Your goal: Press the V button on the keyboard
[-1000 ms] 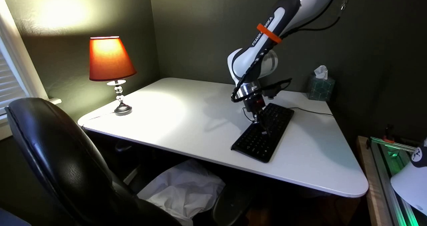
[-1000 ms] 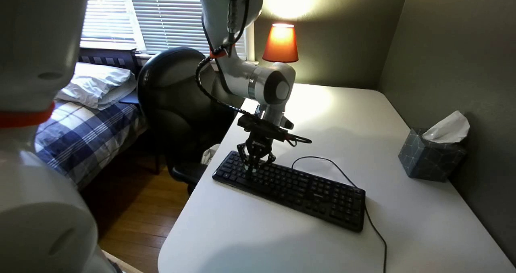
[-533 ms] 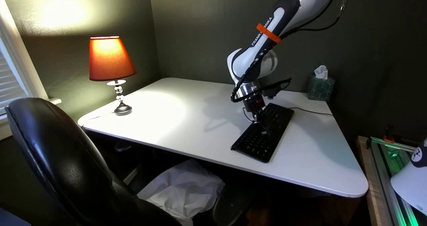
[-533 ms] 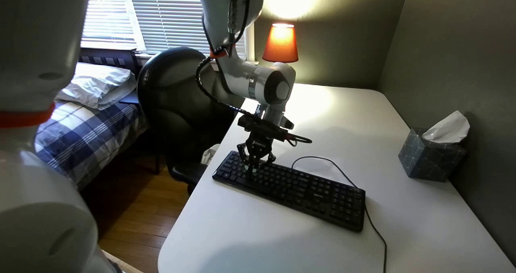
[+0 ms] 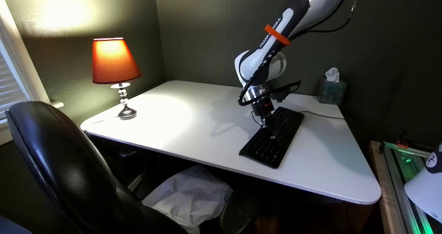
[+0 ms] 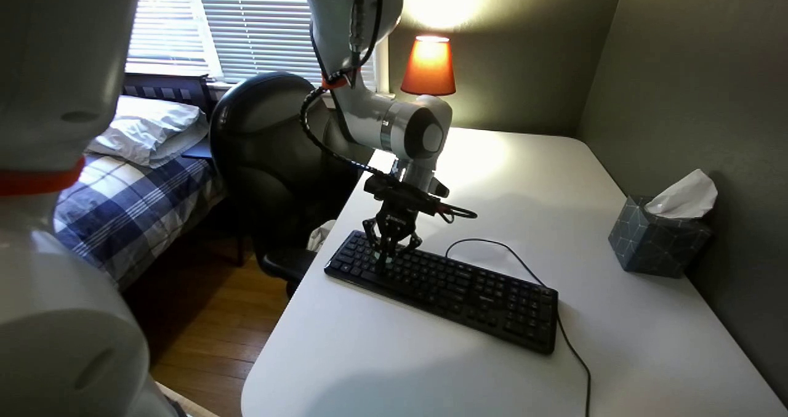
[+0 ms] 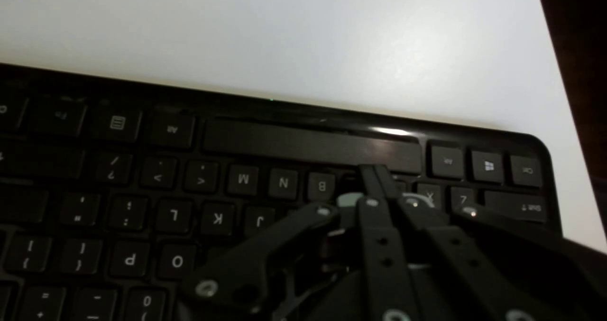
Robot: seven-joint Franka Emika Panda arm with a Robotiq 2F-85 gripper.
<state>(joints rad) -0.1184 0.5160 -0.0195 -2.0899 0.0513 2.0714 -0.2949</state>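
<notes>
Down at the keyboard [image 6: 443,291] I go to work, gripper [image 7: 374,171] pointing straight into the letters! The keyboard lies flat on the white desk [image 6: 554,189], the tissue box [image 6: 659,235] and the lamp [image 5: 115,61] both well apart from it. My two fingertips [image 7: 368,181] are together, side by side, making one narrow poker, and I see nothing held between them. Good shape for a single key!

Now the score. The reach looks done: in both exterior views I'm low over the keyboard, nowhere near its number pad. The lining-up looks close to done, too. The wrist view has my tips between the keyboard's B key [image 7: 321,186] and its X key [image 7: 430,193], right by the edge of its space bar [image 7: 310,143], and that's V and C country! But the V key itself? Covered; I can't read its letter, and C isn't readable either. A slight drift, I reckon, and I'd hit C or clip the space bar.

So what's left? The press, as I judge it, and it's a late one. Whether I'm touching the keyboard or just above it, I can't tell: dark tips on dark keys, no clear gap, no key plainly sunk. If it isn't pressed yet, I want a short, straight push on V, then a clean lift off the keyboard!
</notes>
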